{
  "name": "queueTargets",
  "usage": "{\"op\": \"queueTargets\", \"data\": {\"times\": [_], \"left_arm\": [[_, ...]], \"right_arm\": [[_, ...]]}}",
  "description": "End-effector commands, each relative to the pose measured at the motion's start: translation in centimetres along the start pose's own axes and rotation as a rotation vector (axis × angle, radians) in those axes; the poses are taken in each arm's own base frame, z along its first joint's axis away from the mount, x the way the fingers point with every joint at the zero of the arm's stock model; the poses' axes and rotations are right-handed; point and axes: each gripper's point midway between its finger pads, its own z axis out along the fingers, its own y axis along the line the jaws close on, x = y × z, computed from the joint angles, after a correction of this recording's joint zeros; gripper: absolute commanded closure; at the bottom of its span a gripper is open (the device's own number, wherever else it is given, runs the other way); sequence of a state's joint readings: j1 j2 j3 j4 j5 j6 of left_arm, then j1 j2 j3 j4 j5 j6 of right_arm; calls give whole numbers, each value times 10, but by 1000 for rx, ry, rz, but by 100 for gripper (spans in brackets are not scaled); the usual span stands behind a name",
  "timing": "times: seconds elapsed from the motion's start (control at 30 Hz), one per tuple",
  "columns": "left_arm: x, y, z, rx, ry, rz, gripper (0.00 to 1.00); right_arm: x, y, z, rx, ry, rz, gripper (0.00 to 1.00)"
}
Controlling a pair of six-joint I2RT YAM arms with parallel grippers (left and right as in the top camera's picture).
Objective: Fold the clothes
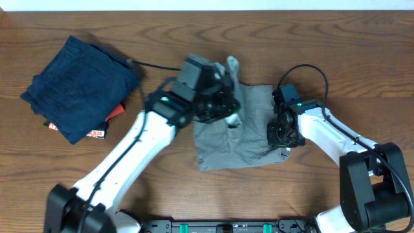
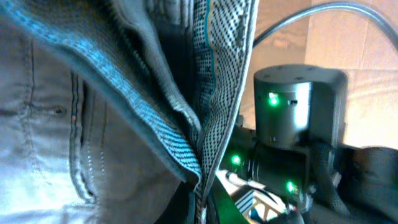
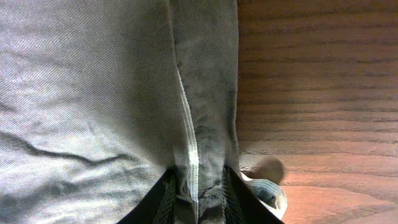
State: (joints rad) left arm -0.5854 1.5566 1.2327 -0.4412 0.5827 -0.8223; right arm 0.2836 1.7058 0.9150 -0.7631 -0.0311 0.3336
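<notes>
The grey-olive trousers [image 1: 239,139] lie mostly flat in the middle of the wooden table. My left gripper [image 1: 228,109] is shut on their upper left part and holds a fold with lighter lining raised; in the left wrist view the waistband and lining [image 2: 205,93] hang close across the lens. My right gripper [image 1: 283,133] is part open at the right edge of the trousers; the right wrist view shows its jaws [image 3: 198,198] around a stitched seam [image 3: 186,124].
A dark navy-blue folded garment [image 1: 81,84] lies at the far left on a red and black item [image 1: 97,129]. Bare wooden table [image 1: 362,71] lies to the right. The right arm's body [image 2: 298,124] with green lights shows in the left wrist view.
</notes>
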Motion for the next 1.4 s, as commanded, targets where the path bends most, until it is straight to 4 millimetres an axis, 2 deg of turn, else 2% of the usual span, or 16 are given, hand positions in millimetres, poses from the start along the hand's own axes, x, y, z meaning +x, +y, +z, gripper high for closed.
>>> {"op": "queueTargets", "data": {"times": [0.0, 0.1, 0.17, 0.2, 0.27, 0.3, 0.4, 0.57, 0.67, 0.77, 0.83, 0.93, 1.0, 1.1, 1.23, 1.37], "left_arm": [[14, -14, 21, 18, 41, -33, 94], [26, -21, 32, 25, 68, -15, 94], [25, -22, 32, 32, 65, 20, 91], [21, -23, 30, 39, 53, 52, 86], [10, -20, 23, 42, 24, 107, 65], [1, -17, 19, 43, 1, 144, 59], [-36, -1, 4, 19, -100, 170, 59], [-109, 55, -28, -217, -395, 124, 59], [-133, 75, -33, -316, -482, 166, 59], [-142, 84, -17, -331, -481, 210, 59], [-145, 95, -2, -342, -467, 203, 59], [-144, 117, 20, -375, -425, 183, 59], [-137, 135, 37, -400, -371, 165, 59], [-121, 150, 61, -381, -269, 143, 59], [-95, 164, 80, -383, -150, 111, 59], [-63, 189, 78, -476, -25, 54, 56]], "right_arm": [[31, -16, 25, 71, 114, 27, 74], [27, -15, 22, 67, 104, 32, 74], [21, -16, 18, 64, 95, 51, 73], [17, -16, 14, 61, 86, 69, 73], [6, -19, 3, 54, 65, 104, 71], [-2, -21, -6, 48, 50, 132, 70], [-27, -30, -42, 26, -10, 197, 69], [-52, -28, -112, -38, -142, 220, 68], [-54, -3, -141, -147, -208, 114, 67], [-43, 34, -153, -290, -205, -13, 67], [-32, 50, -150, -333, -165, -52, 67], [-10, 68, -134, -350, -89, -78, 67], [5, 77, -117, -341, -40, -87, 67], [20, 86, -91, -331, 2, -97, 67], [47, 82, -54, -305, 71, -42, 66], [65, 67, -20, -266, 103, 68, 66]]}}
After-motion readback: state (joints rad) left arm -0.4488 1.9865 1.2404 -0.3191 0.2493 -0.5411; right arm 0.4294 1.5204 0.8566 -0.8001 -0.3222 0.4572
